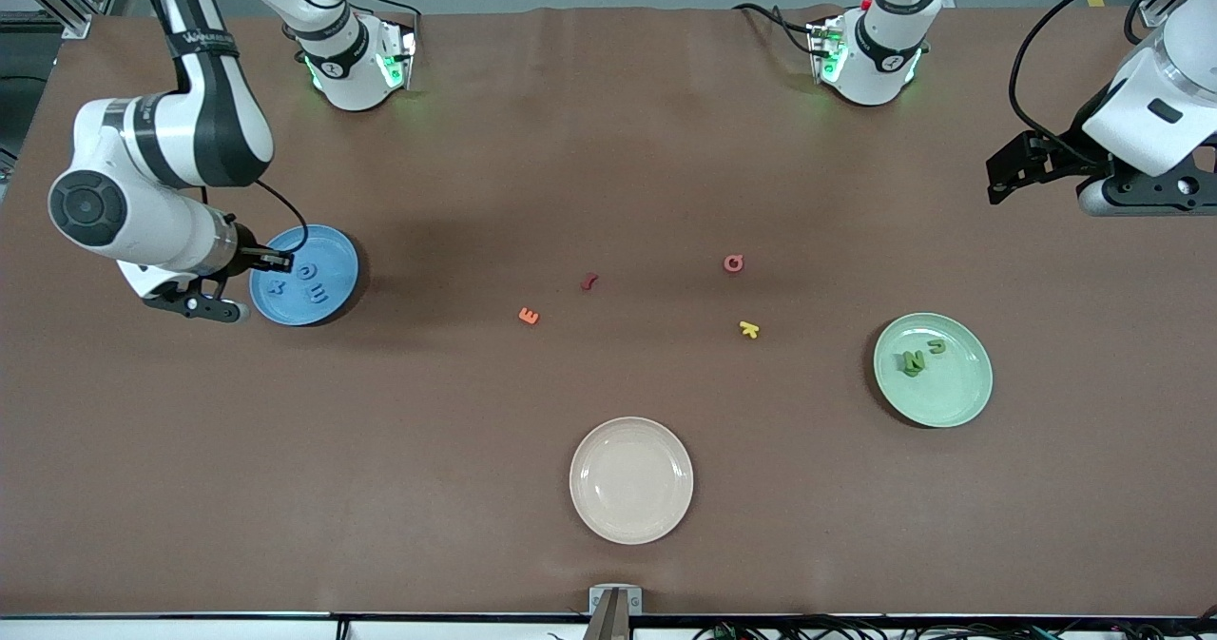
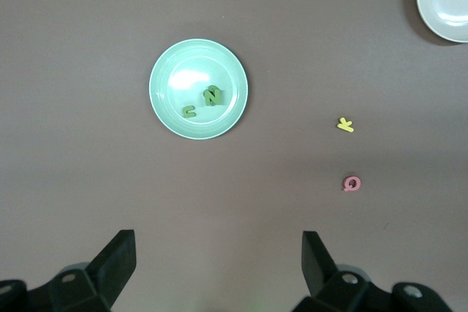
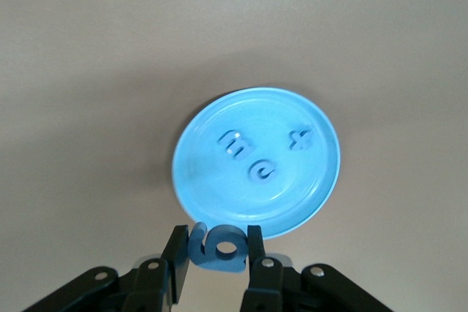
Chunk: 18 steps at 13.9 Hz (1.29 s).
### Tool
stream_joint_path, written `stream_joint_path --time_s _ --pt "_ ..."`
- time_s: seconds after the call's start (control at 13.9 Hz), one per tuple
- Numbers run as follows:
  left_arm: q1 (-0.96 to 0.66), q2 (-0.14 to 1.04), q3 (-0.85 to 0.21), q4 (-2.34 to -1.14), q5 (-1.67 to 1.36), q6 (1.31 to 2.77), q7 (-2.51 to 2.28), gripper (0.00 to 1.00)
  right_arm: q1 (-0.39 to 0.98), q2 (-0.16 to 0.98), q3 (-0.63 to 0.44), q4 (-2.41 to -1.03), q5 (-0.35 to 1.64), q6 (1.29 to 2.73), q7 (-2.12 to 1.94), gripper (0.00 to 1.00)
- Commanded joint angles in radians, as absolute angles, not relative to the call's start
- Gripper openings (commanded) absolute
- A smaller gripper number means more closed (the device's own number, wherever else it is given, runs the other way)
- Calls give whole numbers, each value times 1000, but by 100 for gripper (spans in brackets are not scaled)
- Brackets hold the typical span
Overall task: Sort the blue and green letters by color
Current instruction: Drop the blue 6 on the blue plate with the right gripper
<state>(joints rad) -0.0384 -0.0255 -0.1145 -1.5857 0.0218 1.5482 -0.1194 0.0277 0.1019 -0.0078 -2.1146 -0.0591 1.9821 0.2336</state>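
The right gripper (image 3: 216, 253) pinches a blue letter (image 3: 219, 246) over the blue plate's (image 1: 347, 250) rim; three blue letters (image 1: 306, 281) lie inside. Green letters (image 1: 917, 357) sit on the green plate (image 1: 960, 397). The left gripper (image 2: 219, 268) waits, spread.

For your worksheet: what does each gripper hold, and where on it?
Right gripper: blue letter, fingers pinching its two sides. Left gripper: open, nothing.

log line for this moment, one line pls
right end effector: shut on blue letter at blue plate rim | left end effector: open, waiting | green plate: green letters
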Motion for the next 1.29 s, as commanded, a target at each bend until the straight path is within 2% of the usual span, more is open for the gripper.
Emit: stream_joint_path --time_s 0.0,0.07,0.29,0.36,0.43,0.5,0.58,0.86,0.93,1.22 --pt "-37 -28 -118 -1585 6 1555 -120 100 -35 69 12 -2268 -55 2144 173 3" --pt "-38 -29 -120 -1585 6 1555 -120 100 -54 77 12 -2304 -55 2192 166 3" --pt "-34 -37 -121 -1585 6 1554 -120 100 -61 136 12 -2313 -55 2210 161 10" --pt "-32 -38 -121 -1583 6 1554 -118 100 -60 152 12 -2312 -55 2218 161 15" --pt "-32 -37 -121 -1583 5 1555 -118 100 -60 159 12 -2310 -55 2223 161 43" --pt "-34 -37 -123 -1583 5 1555 -118 100 -60 170 12 -2309 -55 2224 163 91" --pt "-37 -38 -123 -1585 5 1555 -118 100 -61 170 12 -2306 -55 2223 163 100" --pt "-48 -29 -127 -1586 5 1552 -118 100 -57 163 14 -2266 -55 2203 167 100" --pt "-48 -28 -127 -1586 5 1554 -118 100 -55 163 15 -2214 -55 2148 166 100" --pt "-46 -23 -130 -1586 5 1554 -118 100 -11 184 18 -1868 -55 1792 140 100"
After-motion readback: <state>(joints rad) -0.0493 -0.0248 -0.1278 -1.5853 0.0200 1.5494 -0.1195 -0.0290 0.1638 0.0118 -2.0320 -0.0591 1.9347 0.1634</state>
